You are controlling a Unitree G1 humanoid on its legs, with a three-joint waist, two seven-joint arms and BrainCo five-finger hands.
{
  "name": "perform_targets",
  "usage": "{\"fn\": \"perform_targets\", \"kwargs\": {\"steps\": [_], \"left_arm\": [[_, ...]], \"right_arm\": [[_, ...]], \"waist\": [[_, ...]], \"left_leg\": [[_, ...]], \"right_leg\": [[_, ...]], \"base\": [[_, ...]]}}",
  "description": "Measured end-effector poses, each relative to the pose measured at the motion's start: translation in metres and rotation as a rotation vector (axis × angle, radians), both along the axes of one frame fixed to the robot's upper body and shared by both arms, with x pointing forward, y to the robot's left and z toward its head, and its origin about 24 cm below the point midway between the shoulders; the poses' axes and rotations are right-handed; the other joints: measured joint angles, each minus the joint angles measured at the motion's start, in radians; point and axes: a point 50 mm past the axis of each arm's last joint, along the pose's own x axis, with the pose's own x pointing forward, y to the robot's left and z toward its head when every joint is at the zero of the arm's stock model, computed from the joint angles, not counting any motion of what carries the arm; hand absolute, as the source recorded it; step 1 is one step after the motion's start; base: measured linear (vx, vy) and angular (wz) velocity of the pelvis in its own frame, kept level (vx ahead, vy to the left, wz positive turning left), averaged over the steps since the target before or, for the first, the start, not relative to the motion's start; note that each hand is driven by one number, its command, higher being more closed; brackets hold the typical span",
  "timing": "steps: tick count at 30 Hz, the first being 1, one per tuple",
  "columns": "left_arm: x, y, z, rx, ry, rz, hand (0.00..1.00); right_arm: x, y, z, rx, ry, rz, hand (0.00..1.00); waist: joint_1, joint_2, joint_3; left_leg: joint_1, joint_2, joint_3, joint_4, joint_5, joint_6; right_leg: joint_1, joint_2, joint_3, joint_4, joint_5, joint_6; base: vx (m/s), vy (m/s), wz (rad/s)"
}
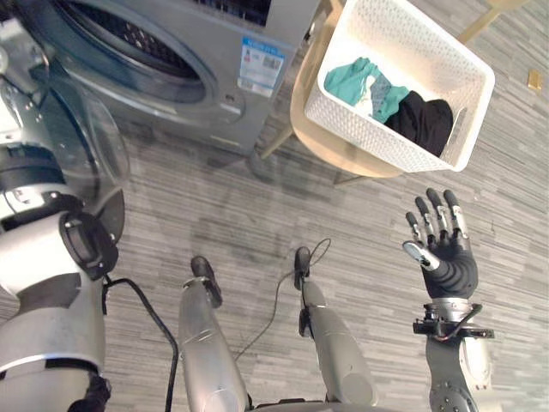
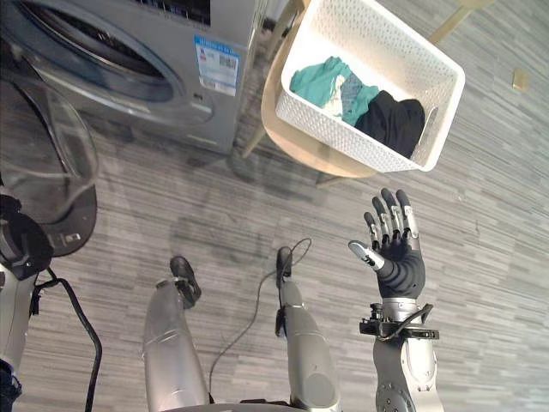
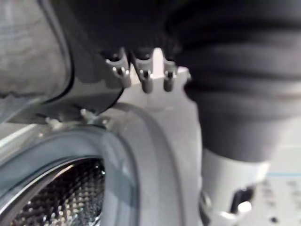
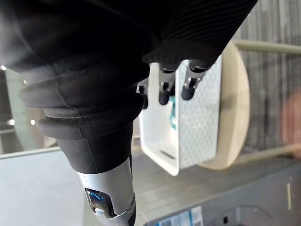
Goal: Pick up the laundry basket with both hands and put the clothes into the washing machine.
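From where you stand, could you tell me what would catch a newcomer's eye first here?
The white basket at upper right, sitting on a wooden chair with teal and black clothes inside. Below it the right hand is raised, fingers spread, touching nothing. At upper left the washer stands with its clear door swung open, the left hand close by its drum.

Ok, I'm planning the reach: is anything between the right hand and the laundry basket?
Nothing visible does. The right hand, fingers straight, hovers over the floor just short of the laundry basket, which sits on a wooden chair.
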Motion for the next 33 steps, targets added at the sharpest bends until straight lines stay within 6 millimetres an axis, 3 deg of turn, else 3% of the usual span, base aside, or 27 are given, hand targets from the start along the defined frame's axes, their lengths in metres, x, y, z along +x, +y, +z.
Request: {"fn": "perform_targets", "kwargs": {"steps": [4,7,12,22,24,25,26,28,31,33], "left_arm": [[-0.007,0.016,-0.013,0.106,0.118,0.023,0.0],[-0.02,0.039,-0.029,0.188,0.248,0.078,0.0],[-0.042,0.072,-0.061,0.239,0.455,0.145,0.0],[-0.057,0.08,-0.072,0.286,0.444,0.245,0.0],[-0.062,0.073,-0.065,0.355,0.399,0.271,0.0],[-0.062,0.06,-0.059,0.434,0.362,0.264,0.0],[-0.071,0.0,-0.084,0.632,0.196,0.173,0.0],[-0.072,-0.003,-0.108,0.598,0.228,0.152,0.0],[-0.072,-0.006,-0.119,0.56,0.233,0.147,0.0],[-0.083,-0.024,-0.152,0.473,0.222,0.065,0.0]], "right_arm": [[-0.006,-0.001,-0.009,-0.002,0.04,0.024,0.0],[-0.014,-0.002,-0.021,0.019,0.106,0.044,0.0],[-0.016,0.0,-0.023,0.022,0.119,0.077,0.0],[-0.018,0.015,-0.038,0.08,0.17,0.148,0.0],[-0.017,0.016,-0.047,0.108,0.198,0.13,0.0],[-0.016,0.017,-0.053,0.13,0.214,0.113,0.0],[-0.016,0.01,-0.075,0.123,0.304,0.009,0.0],[-0.017,0.003,-0.081,0.103,0.337,-0.025,0.0],[-0.018,-0.002,-0.09,0.107,0.375,-0.054,0.0],[-0.018,-0.002,-0.091,0.11,0.378,-0.073,0.0]], "waist": [[0.009,0.005,-0.022],[0.008,0.009,-0.075],[0.008,0.014,-0.09],[0.007,0.013,-0.106],[0.008,0.013,-0.126],[0.007,0.014,-0.129],[0.008,0.04,-0.183],[0.009,0.056,-0.198],[0.011,0.057,-0.201],[-0.005,0.056,-0.208]], "left_leg": [[0.081,-0.013,0.03,-0.053,0.014,-0.011],[0.107,-0.016,0.044,-0.081,0.019,-0.019],[0.149,-0.011,0.068,-0.1,0.021,-0.022],[0.218,-0.048,0.05,-0.147,0.04,-0.027],[0.244,-0.07,0.048,-0.177,0.054,-0.027],[0.27,-0.089,0.04,-0.2,0.064,-0.029],[0.374,-0.151,0.031,-0.299,0.098,-0.028],[0.397,-0.165,0.031,-0.325,0.109,-0.028],[0.408,-0.17,0.031,-0.344,0.12,-0.026],[0.463,-0.197,0.043,-0.397,0.138,-0.024]], "right_leg": [[0.032,-0.013,0.003,0.024,-0.026,-0.007],[0.032,-0.015,0.009,0.032,-0.04,-0.01],[0.044,-0.014,0.015,0.043,-0.048,-0.016],[0.1,-0.037,-0.014,0.072,-0.082,-0.014],[0.105,-0.051,-0.022,0.098,-0.104,-0.012],[0.129,-0.061,-0.034,0.099,-0.111,-0.01],[0.208,-0.094,-0.061,0.095,-0.137,-0.001],[0.221,-0.102,-0.064,0.093,-0.14,-0.001],[0.23,-0.102,-0.065,0.082,-0.135,-0.003],[0.268,-0.119,-0.063,0.048,-0.127,0.001]], "base": [[0.04,-0.077,0.03],[0.04,-0.062,-0.03],[0.03,-0.074,-0.09],[0.01,-0.043,0.13],[0.04,-0.038,0.26],[0.1,-0.069,0.72],[0.09,-0.062,0.67],[0.03,-0.035,0.3],[-0.04,-0.028,0.04],[0.0,-0.002,0.03]]}}
